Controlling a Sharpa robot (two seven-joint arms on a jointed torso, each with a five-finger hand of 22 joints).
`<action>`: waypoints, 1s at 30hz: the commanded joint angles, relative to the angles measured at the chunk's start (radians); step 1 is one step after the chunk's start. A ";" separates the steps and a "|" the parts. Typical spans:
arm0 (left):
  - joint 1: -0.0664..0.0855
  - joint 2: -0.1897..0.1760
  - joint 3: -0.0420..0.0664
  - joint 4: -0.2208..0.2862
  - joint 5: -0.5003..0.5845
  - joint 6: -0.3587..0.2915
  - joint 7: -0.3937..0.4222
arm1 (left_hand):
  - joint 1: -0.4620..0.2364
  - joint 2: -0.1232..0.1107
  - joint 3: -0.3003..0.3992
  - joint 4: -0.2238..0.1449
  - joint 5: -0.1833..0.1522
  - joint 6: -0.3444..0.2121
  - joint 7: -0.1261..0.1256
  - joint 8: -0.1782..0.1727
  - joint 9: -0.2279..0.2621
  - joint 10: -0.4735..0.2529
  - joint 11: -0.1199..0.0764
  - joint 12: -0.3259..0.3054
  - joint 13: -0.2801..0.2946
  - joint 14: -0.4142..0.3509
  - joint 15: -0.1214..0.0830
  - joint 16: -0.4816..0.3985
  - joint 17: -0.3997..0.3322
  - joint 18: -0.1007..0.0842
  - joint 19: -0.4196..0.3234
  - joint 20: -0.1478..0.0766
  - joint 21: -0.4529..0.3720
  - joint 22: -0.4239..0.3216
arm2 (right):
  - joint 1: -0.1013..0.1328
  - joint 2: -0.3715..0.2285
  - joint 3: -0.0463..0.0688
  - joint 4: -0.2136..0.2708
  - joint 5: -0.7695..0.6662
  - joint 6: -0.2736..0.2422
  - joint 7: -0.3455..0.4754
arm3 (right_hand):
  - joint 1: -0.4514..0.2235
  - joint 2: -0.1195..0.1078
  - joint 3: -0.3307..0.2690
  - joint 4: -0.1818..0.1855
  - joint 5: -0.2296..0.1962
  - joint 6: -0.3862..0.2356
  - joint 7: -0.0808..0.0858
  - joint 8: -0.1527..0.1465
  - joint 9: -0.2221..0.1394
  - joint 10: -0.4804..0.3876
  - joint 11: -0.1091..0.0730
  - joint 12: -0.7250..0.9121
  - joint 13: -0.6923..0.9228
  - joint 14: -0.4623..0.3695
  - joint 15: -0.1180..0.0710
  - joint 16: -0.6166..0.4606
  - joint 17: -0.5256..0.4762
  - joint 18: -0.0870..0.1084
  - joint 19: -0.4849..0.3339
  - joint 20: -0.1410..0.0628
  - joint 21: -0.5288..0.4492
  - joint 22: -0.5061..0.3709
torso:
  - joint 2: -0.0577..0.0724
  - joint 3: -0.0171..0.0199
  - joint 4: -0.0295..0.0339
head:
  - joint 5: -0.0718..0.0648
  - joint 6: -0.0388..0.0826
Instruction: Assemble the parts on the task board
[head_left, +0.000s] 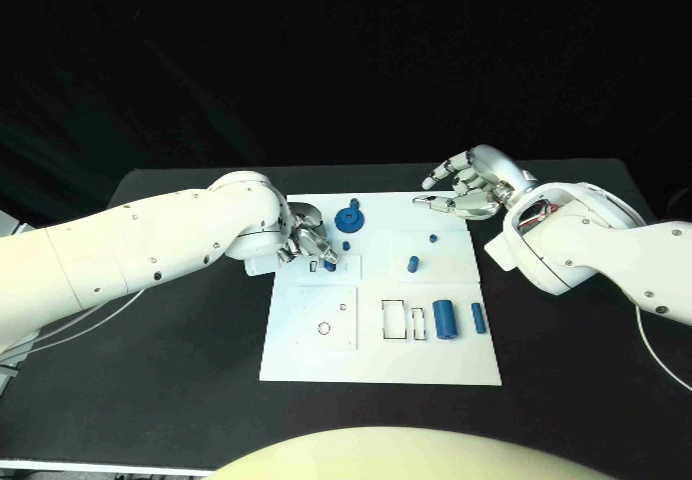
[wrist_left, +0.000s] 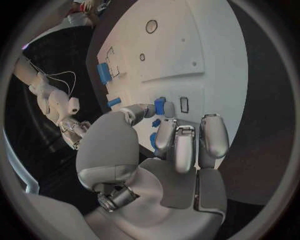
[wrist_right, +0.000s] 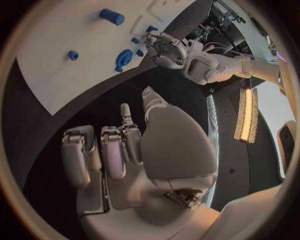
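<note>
No readable text, labels, brands or numbers anywhere. The white board (head_left: 382, 350) only has outlined rectangles and small circles on it, no lettering.

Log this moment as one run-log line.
left robot hand: pinching small blue part over task board | right robot hand: off board, holding nothing, fingers curled | large blue cylinder: lying on board

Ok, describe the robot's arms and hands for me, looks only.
Both arms are smooth, glossy white shells with rounded, bulbous joints and small dark screw dots along the casing. The left hand and right hand are silver metal, with segmented fingers padded in pale grey. Thin light cables trail beside the left arm, and reddish wiring shows at the right arm near the wrist.
</note>
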 joint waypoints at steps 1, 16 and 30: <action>-0.004 0.007 -0.004 0.003 0.018 0.009 0.006 | -0.007 0.001 0.185 -0.183 0.003 0.039 -0.035 0.007 0.000 0.004 0.000 0.002 -0.001 0.100 -0.009 0.005 0.241 -0.017 0.006 -0.001 0.003 0.001 | -0.001 0.001 0.000 0.000 -0.005 0.012 0.006 | -0.002 0.007 0.000 0.000 0.006 -0.007 0.002 0.001 0.001 0.000 -0.005 0.000 0.154 0.104 -0.005 0.001 0.254 -0.014 0.105 -0.007 0.004 0.263 | 0.000 -0.0006 0.0006 | 0.000 -0.001; -0.004 0.009 -0.004 0.003 0.019 0.024 0.008 | -0.031 0.003 0.130 -0.170 -0.018 0.038 -0.043 0.006 0.021 0.011 -0.003 0.006 0.008 0.100 -0.012 0.006 0.243 -0.017 0.005 -0.003 0.000 0.001 | -0.002 0.001 0.000 0.000 -0.006 0.009 0.008 | -0.001 0.006 0.000 -0.001 0.006 -0.009 0.003 0.002 0.001 -0.002 -0.005 -0.002 0.152 0.104 -0.005 0.001 0.253 -0.014 0.105 -0.007 0.004 0.263 | -0.001 -0.0009 0.0005 | 0.000 -0.004; -0.004 0.012 -0.004 -0.003 0.019 0.011 0.004 | -0.055 0.007 -0.025 -0.106 -0.056 0.046 -0.052 -0.018 0.039 0.007 -0.011 -0.003 0.008 0.099 -0.017 0.004 0.238 -0.017 0.006 -0.009 -0.010 -0.004 | -0.003 -0.002 0.000 0.000 -0.013 0.002 0.000 | -0.002 0.006 -0.001 0.000 0.006 -0.011 0.003 0.002 0.001 -0.001 -0.004 -0.002 0.153 0.103 -0.005 0.000 0.250 -0.014 0.105 -0.007 0.004 0.263 | -0.001 -0.0007 -0.0005 | -0.001 0.000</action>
